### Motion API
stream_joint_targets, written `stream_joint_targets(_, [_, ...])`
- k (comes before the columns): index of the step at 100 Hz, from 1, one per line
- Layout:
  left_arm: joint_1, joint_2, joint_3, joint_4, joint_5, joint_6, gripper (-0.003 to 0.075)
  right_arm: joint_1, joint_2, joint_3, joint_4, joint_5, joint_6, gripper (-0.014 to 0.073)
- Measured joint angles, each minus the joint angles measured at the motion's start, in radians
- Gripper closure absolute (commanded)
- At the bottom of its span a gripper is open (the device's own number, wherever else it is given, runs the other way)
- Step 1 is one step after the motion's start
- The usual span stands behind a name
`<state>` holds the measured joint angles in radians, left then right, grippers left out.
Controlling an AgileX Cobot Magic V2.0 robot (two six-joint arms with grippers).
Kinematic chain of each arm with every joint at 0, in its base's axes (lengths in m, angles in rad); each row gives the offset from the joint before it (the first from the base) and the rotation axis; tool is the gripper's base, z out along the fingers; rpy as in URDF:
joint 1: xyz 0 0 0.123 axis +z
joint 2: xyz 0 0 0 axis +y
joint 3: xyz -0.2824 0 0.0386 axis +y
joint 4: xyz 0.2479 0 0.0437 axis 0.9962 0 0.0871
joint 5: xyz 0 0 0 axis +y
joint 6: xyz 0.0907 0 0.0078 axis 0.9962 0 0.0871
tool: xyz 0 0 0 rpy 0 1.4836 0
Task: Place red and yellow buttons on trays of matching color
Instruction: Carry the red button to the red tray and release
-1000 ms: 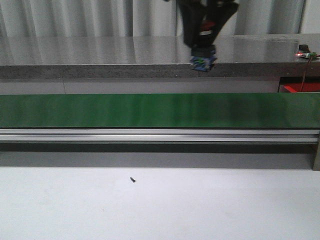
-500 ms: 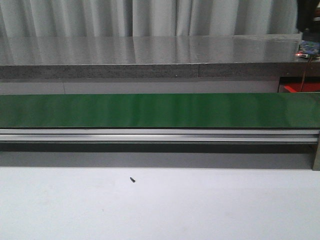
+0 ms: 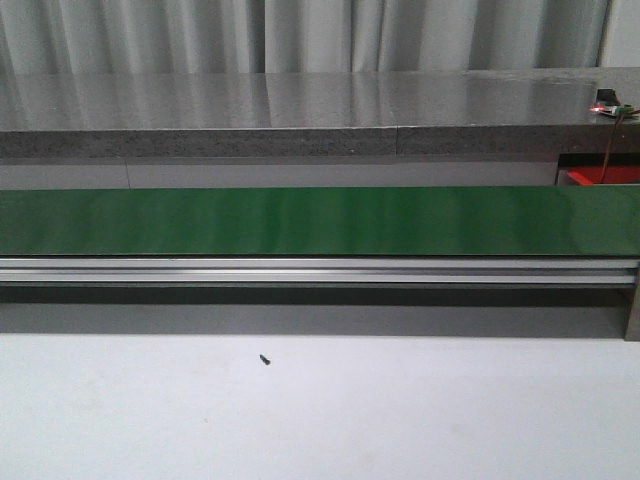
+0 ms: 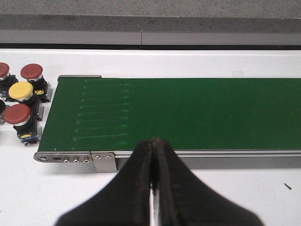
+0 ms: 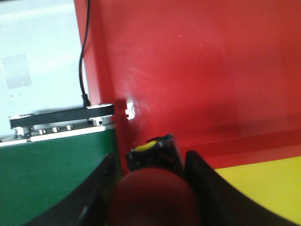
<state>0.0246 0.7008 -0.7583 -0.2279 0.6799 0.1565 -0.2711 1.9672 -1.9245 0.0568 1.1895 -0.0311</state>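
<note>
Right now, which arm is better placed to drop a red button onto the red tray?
The right. Its gripper already holds a red button beside the red tray. The left gripper is shut, empty, over the green conveyor belt.

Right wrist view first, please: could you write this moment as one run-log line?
right gripper: shut on red button, above red tray | left gripper: shut, empty, near green belt | waiting beside belt: yellow button
</note>
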Motion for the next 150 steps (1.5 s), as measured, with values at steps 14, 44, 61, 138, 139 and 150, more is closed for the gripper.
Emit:
stream_joint_targets(14, [0.000, 0.000, 0.000, 0.000, 0.000, 0.000, 0.0740, -0.005, 0.002, 0.067, 0.010, -0.075, -0.010, 0.0487])
stream_joint_targets(44, [0.000, 0.000, 0.000, 0.000, 0.000, 0.000, 0.0740, -0.005, 0.033, 0.150, 0.044, -0.194, -0.016, 0.0521])
stream_joint_targets(61, [0.000, 0.000, 0.000, 0.000, 0.000, 0.000, 0.0740, -0.005, 0.117, 0.152, 0.044, -0.194, -0.017, 0.0521])
stream_joint_targets(138, [0.000, 0.000, 0.000, 0.000, -0.002, 0.000, 0.0740, -0.012, 0.180, 0.152, 0.042, -0.227, -0.019, 0.0013])
stream_joint_targets(139, [0.000, 0.000, 0.000, 0.000, -0.002, 0.000, 0.0740, -0.012, 0.180, 0.152, 0.040, -0.224, -0.019, 0.0013])
stream_joint_targets(150, [0.000, 0.000, 0.000, 0.000, -0.002, 0.000, 0.0740, -0.014, 0.153, 0.152, 0.038, -0.207, -0.019, 0.0013])
